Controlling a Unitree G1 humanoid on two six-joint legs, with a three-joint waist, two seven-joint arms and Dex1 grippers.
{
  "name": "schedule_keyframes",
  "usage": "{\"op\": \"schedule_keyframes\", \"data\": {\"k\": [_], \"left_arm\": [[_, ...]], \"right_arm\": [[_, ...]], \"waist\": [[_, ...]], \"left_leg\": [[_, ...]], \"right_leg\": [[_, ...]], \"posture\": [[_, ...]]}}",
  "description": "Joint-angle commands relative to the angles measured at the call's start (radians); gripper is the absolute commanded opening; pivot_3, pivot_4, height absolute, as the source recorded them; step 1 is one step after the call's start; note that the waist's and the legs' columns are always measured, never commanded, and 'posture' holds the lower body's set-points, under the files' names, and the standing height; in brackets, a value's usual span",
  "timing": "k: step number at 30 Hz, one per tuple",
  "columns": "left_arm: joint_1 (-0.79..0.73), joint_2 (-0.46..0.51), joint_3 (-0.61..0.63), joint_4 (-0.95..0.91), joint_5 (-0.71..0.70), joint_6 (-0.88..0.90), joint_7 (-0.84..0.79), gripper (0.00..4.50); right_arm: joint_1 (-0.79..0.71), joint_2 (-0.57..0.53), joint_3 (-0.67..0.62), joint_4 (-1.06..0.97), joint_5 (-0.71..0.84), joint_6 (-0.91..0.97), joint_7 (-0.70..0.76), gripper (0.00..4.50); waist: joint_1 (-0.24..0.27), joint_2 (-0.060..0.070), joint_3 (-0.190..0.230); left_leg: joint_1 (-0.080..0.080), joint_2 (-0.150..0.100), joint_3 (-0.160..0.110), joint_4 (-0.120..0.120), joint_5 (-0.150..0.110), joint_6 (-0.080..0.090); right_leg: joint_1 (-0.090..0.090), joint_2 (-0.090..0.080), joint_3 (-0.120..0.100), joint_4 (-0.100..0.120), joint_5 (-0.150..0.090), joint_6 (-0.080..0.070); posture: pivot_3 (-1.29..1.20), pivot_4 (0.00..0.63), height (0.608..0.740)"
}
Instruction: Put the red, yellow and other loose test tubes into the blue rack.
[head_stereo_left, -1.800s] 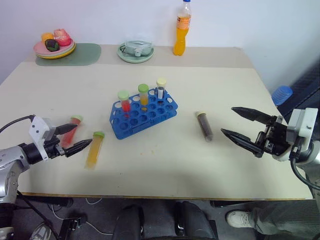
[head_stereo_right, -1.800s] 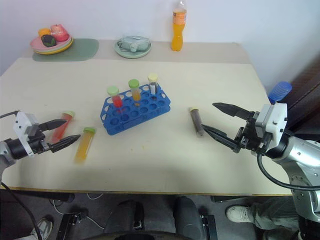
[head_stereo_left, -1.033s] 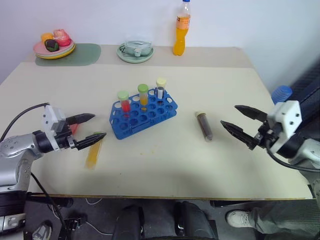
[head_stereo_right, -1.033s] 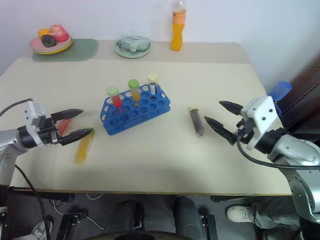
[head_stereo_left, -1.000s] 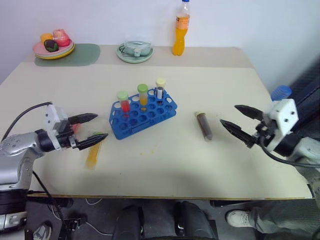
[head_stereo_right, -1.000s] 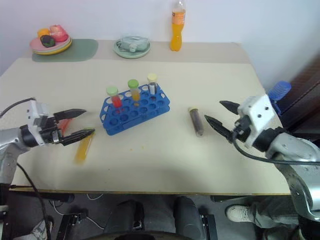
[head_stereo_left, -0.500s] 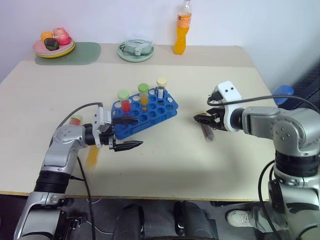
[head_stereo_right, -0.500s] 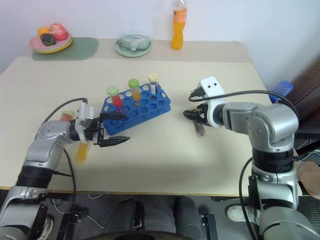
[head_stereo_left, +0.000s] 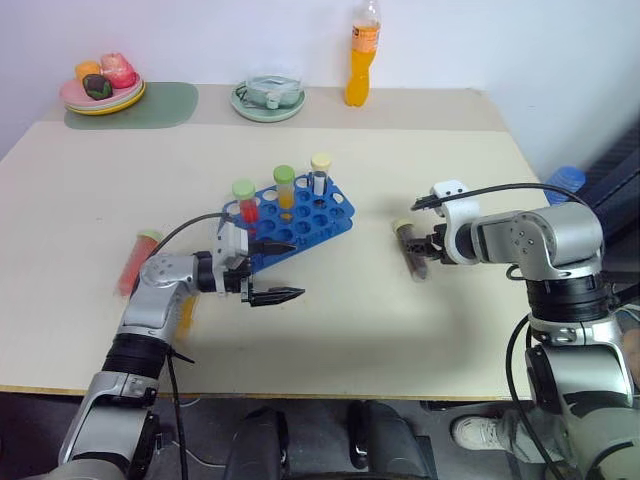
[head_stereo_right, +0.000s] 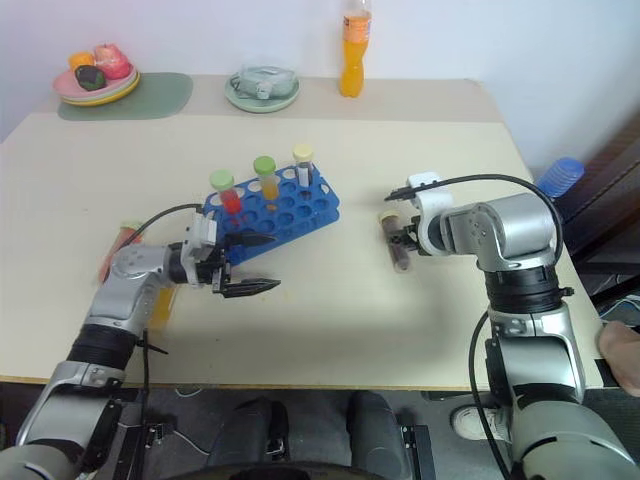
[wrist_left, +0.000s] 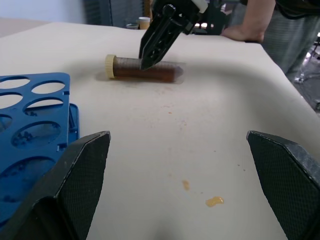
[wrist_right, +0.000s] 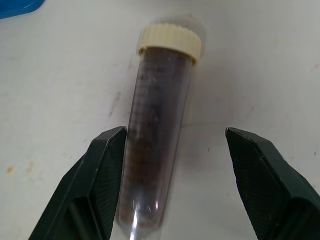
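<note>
Blue rack (head_stereo_left: 288, 230) sits mid-table, skewed to the table edge, with three capped tubes upright along its far row: one red-filled, one orange-yellow, one clear with a pale cap. Most holes are open, so there is room for the loose tubes.

Loose tubes lying flat on the table (head_stereo_left: 420, 340):
- brown tube (head_stereo_left: 411, 252), cream cap, to the right of the rack and well apart from it.
- red tube (head_stereo_left: 134, 262), green cap, to the left of the rack.
- yellow tube (head_stereo_right: 160, 303), mostly hidden behind the left forearm.

Right gripper (wrist_right: 172, 187) is angled down over the brown tube, fingers apart and straddling it. In the right wrist view one finger lies just beside the tube's lower body, possibly touching; the other stands clear on the far side. Nothing is clamped. Judgement: this is the approach for a pick, lined up across the tube's body and away from the cap, probably so the closed end stays free to go into a hole.

Left gripper (head_stereo_left: 272, 271) is held level, pointing toward the right, just in front of the rack's near edge. Fingers are spread wide, holding nothing and touching nothing I can make out. Judgement: it may be placed to steady the rack, though the red and yellow tubes lie behind it.

A person's hand rests at the far table edge in the left wrist view.
</note>
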Motion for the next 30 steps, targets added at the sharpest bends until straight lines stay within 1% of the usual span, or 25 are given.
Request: {"op": "schedule_keyframes", "data": {"k": [1,5,8,10,11,12,18,20,22,23,25,26,28,30], "left_arm": [[-0.020,-0.015,-0.006,0.004,0.012,-0.028,0.003,4.48],[-0.029,-0.032,-0.007,0.026,0.023,-0.046,0.002,4.48],[-0.032,-0.040,-0.009,0.040,0.033,-0.061,-0.002,4.50],[-0.038,-0.045,-0.006,0.054,0.038,-0.070,-0.002,4.50],[-0.042,-0.046,-0.004,0.061,0.039,-0.074,-0.003,4.50],[-0.047,-0.047,-0.002,0.069,0.041,-0.081,-0.001,4.50],[-0.074,-0.052,0.007,0.112,0.054,-0.118,0.019,4.50],[-0.078,-0.054,0.012,0.122,0.058,-0.128,0.027,4.50],[-0.080,-0.054,0.014,0.127,0.061,-0.134,0.034,4.50],[-0.082,-0.053,0.015,0.130,0.061,-0.137,0.036,4.50],[-0.083,-0.054,0.017,0.131,0.065,-0.144,0.050,4.50],[-0.082,-0.055,0.018,0.130,0.066,-0.146,0.057,4.50],[-0.080,-0.056,0.020,0.126,0.069,-0.151,0.072,4.50],[-0.069,-0.056,0.019,0.109,0.068,-0.145,0.086,4.50]], "right_arm": [[-0.044,0.013,0.036,0.057,-0.033,-0.055,0.029,3.26],[-0.052,0.023,0.105,0.117,-0.065,-0.101,0.070,3.26],[-0.043,0.022,0.144,0.140,-0.092,-0.137,0.100,2.39],[-0.036,0.023,0.155,0.152,-0.109,-0.157,0.113,1.40],[-0.031,0.020,0.166,0.152,-0.119,-0.168,0.121,1.07],[-0.026,0.014,0.177,0.151,-0.130,-0.184,0.130,0.84],[-0.028,-0.041,0.199,0.115,-0.187,-0.285,0.180,0.83],[-0.016,-0.076,0.210,0.056,-0.203,-0.354,0.210,0.83],[-0.011,-0.108,0.221,0.002,-0.199,-0.373,0.253,0.83],[-0.008,-0.113,0.210,-0.025,-0.193,-0.394,0.268,0.83],[0.004,-0.124,0.178,-0.076,-0.190,-0.506,0.304,0.83],[0.009,-0.119,0.156,-0.096,-0.187,-0.580,0.322,0.83],[0.003,-0.061,0.084,-0.099,-0.155,-0.673,0.321,0.83],[-0.002,0.034,0.015,-0.082,-0.116,-0.820,0.319,0.83]], "waist": [[0.001,0.000,0.000],[0.000,0.000,0.000],[-0.004,-0.001,-0.001],[-0.005,-0.001,-0.002],[-0.005,-0.001,-0.002],[-0.007,-0.001,-0.003],[-0.014,-0.001,-0.003],[-0.014,-0.001,-0.003],[-0.011,0.001,-0.002],[-0.009,0.001,-0.002],[-0.005,0.001,-0.002],[-0.004,0.001,-0.002],[-0.003,0.001,-0.002],[-0.001,0.001,-0.002]], "left_leg": [[0.000,0.000,0.000,0.000,0.000,0.000],[0.000,0.000,0.000,0.000,0.000,0.000],[0.001,0.000,0.000,0.000,0.000,0.000],[0.001,0.000,0.000,0.000,0.000,0.000],[0.002,0.000,0.000,0.000,0.000,0.000],[0.002,0.000,0.000,0.000,0.000,0.000],[0.003,0.000,0.000,0.001,-0.001,0.003],[0.003,0.000,0.000,0.001,-0.001,0.002],[0.002,0.000,0.000,0.001,-0.001,0.002],[0.001,0.000,0.000,0.001,-0.001,0.002],[0.001,0.000,0.000,0.001,-0.001,0.002],[0.001,0.000,0.000,0.001,-0.001,0.002],[0.001,0.001,0.000,0.001,-0.001,0.002],[0.001,0.001,0.000,0.001,0.000,0.001]], "right_leg": [[0.000,0.000,0.000,0.000,0.000,0.000],[0.000,0.000,0.000,0.000,0.000,0.000],[0.000,0.000,0.000,0.000,0.000,0.000],[0.001,0.000,0.000,0.001,0.000,0.000],[0.001,0.000,0.000,0.001,0.000,0.000],[0.001,0.000,0.000,0.001,0.000,0.000],[0.003,0.000,0.000,0.001,0.001,-0.001],[0.003,0.000,0.000,0.001,0.001,0.000],[0.002,0.000,0.000,0.001,0.001,0.000],[0.001,0.000,0.000,0.001,0.001,0.000],[0.001,0.000,0.000,0.001,0.001,0.000],[0.001,0.000,0.000,0.001,0.001,0.000],[0.001,0.001,0.000,0.001,0.001,0.000],[0.001,0.001,0.000,0.001,0.001,0.000]], "posture": [[0.00,0.150,0.740],[0.00,0.150,0.740],[0.00,0.150,0.740],[0.00,0.150,0.740],[0.00,0.150,0.740],[0.00,0.150,0.740],[0.00,0.150,0.740],[0.00,0.150,0.740],[0.00,0.150,0.740],[0.00,0.150,0.740],[0.00,0.150,0.740],[0.00,0.150,0.740],[0.00,0.150,0.740],[0.00,0.150,0.740]]}}
